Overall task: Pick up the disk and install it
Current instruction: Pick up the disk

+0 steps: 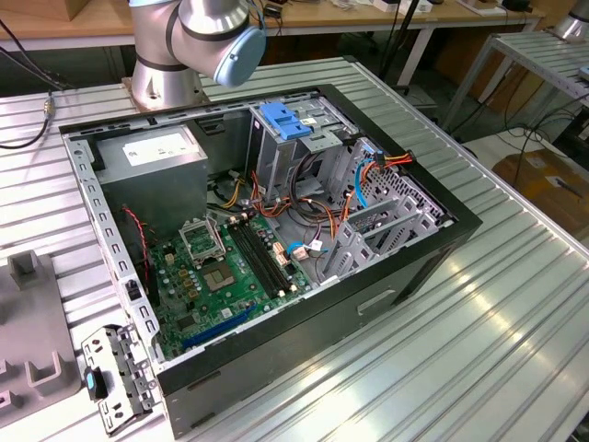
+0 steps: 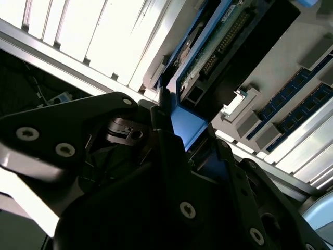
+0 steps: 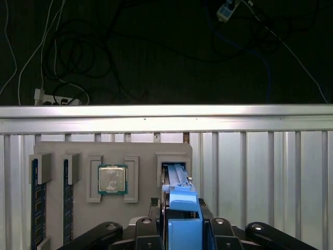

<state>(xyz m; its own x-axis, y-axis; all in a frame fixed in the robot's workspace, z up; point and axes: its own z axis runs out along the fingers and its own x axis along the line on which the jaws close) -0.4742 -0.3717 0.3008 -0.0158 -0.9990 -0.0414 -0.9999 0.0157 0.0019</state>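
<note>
In the first wrist view the gripper (image 3: 183,211) stands over a pale grey moulded holder tray (image 3: 140,151) that lies on the ribbed aluminium desk (image 3: 260,172), close to the desk's edge. Beyond that edge, loose white and black cables (image 3: 67,57) lie on a dark floor.

The disk (image 3: 177,179) is a flat dark hard drive edged by a bright blue plastic carrier frame. It stands on edge at the tray's rectangular slot, and its near end reaches in between the black fingers (image 3: 204,211). The fingers are closed against the blue frame from both sides, so the gripper is clamped on it. Whether the disk rests in the slot or is lifted off it I cannot tell.

In the second wrist view the gripper (image 2: 184,130) holds the blue frame in the same way, and past the fingers the disk (image 2: 218,47) shows its green circuit board and a row of connector pins.

The same tray holds a square silver processor chip (image 3: 112,179) in the pocket beside the disk's slot, and two blue memory sticks (image 3: 39,208) in narrow slots further along.

In the exterior view an open black computer case (image 1: 276,378) lies on the desk (image 1: 460,350), with a green motherboard (image 1: 221,276) in it and a tall grey metal cage topped by a blue plastic handle (image 1: 283,120). The grey robot arm (image 1: 202,37) rises behind the case.
</note>
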